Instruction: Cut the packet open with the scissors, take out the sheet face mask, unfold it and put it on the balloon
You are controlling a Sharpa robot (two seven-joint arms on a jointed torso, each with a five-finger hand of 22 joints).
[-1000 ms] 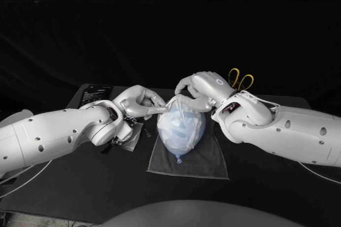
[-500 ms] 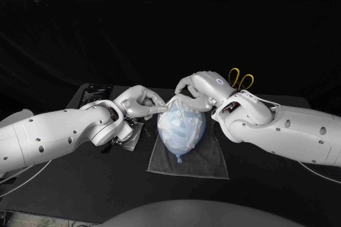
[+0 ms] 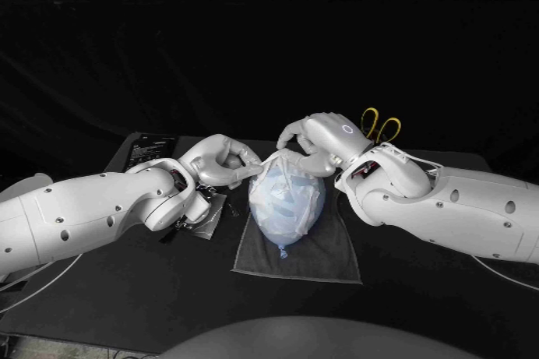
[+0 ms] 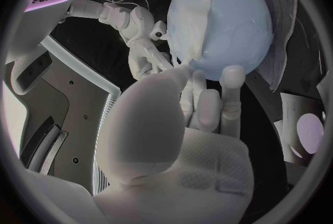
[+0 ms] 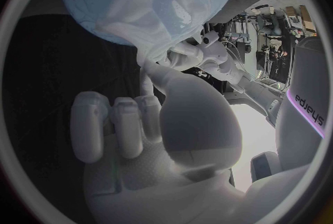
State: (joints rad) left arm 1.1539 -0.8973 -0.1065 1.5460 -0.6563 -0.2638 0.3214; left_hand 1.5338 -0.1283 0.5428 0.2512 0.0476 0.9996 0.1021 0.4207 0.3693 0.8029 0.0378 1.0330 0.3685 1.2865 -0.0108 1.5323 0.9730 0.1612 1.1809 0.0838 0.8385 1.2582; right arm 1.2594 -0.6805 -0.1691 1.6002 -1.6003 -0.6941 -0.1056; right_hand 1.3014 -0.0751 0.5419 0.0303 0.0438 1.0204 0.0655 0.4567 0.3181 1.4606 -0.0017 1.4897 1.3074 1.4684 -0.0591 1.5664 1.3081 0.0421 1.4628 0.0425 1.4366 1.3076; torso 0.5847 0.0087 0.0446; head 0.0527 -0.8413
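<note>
A pale blue balloon (image 3: 287,207) lies on a grey cloth (image 3: 309,258) at the table's middle. The white sheet mask (image 3: 281,178) is draped over its far half. My left hand (image 3: 223,162) is at the balloon's far left side, its thumb and fingertips (image 4: 198,77) pinching the mask's edge (image 4: 186,60) against the balloon (image 4: 225,24). My right hand (image 3: 322,143) reaches over the balloon's far end and pinches a drawn-out strip of the mask (image 5: 147,60) between thumb and fingers. The yellow-handled scissors (image 3: 380,127) lie behind the right hand.
The opened silver packet (image 3: 209,221) lies under my left forearm, left of the cloth. A dark flat card with print (image 3: 150,148) sits at the table's far left. Both forearms flank the balloon closely.
My left hand's fingers have drawn in slightly at the mask's edge. The right hand and the balloon have stayed put.
</note>
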